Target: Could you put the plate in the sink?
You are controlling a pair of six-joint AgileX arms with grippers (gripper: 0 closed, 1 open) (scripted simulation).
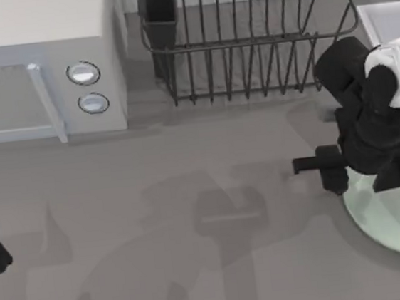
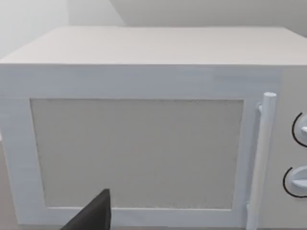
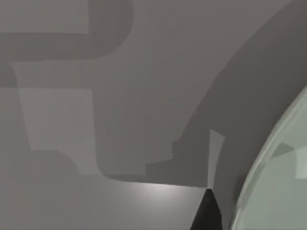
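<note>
My right hand (image 1: pixel 331 172) sits at the left rim of the plate (image 1: pixel 393 215), which is held up off the counter (image 1: pixel 192 215) at the right; I cannot tell its spread. Left arm parked far left.

plate (image 1: pixel 393 219) runs off the top view's right edge, far part under the right arm. sink (image 1: pixel 385 17) cut at the right edge. left arm clipped at left edge.
</note>
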